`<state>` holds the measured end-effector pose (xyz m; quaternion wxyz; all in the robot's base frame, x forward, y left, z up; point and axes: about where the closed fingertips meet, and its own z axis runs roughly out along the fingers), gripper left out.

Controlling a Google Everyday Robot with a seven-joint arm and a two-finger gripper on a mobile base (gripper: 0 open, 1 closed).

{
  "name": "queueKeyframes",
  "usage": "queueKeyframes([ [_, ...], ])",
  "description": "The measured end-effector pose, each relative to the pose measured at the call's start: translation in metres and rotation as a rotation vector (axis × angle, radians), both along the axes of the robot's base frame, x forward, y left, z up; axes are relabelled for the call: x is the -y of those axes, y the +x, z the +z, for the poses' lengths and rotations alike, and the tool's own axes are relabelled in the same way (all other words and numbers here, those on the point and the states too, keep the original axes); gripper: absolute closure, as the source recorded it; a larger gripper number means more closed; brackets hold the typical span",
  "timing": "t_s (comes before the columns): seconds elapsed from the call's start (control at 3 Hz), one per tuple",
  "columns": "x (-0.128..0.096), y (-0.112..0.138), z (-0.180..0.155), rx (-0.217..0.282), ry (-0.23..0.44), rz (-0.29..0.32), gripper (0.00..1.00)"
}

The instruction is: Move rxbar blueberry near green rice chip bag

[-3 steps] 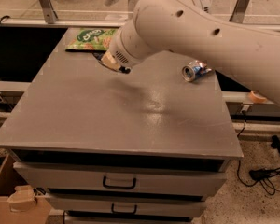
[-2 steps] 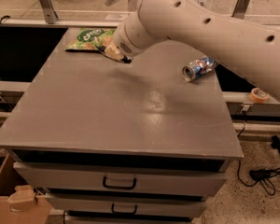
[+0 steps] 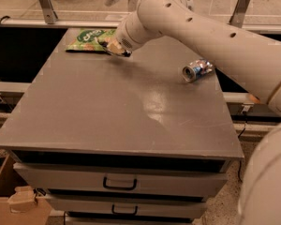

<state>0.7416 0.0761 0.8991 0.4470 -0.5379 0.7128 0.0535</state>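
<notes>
The green rice chip bag [image 3: 88, 39] lies flat at the table's far left corner. My gripper [image 3: 111, 47] hangs low over the table at the bag's right edge, at the end of the big white arm [image 3: 192, 27] that reaches in from the right. A dark narrow sliver, the rxbar blueberry [image 3: 123, 54], shows under the gripper's tip and has travelled with it; most of the bar is hidden by the gripper. The gripper appears shut on it, just above or touching the tabletop beside the bag.
A crushed silver-blue can [image 3: 196, 70] lies near the grey table's [image 3: 122, 116] right edge. Drawers [image 3: 119, 184] sit below the front edge. A cardboard box [image 3: 18, 203] stands on the floor at lower left. A railing runs behind the table.
The gripper has moved with the dark bar toward the back, from beside the bag's near corner to right against the green bag's right edge. The can and bag have not moved.
</notes>
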Motion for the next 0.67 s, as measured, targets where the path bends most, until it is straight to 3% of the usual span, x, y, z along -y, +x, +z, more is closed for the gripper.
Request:
queueKeyframes([
  [0.67,0.003,0.024,-0.027,-0.012,-0.046,0.011,0.58],
])
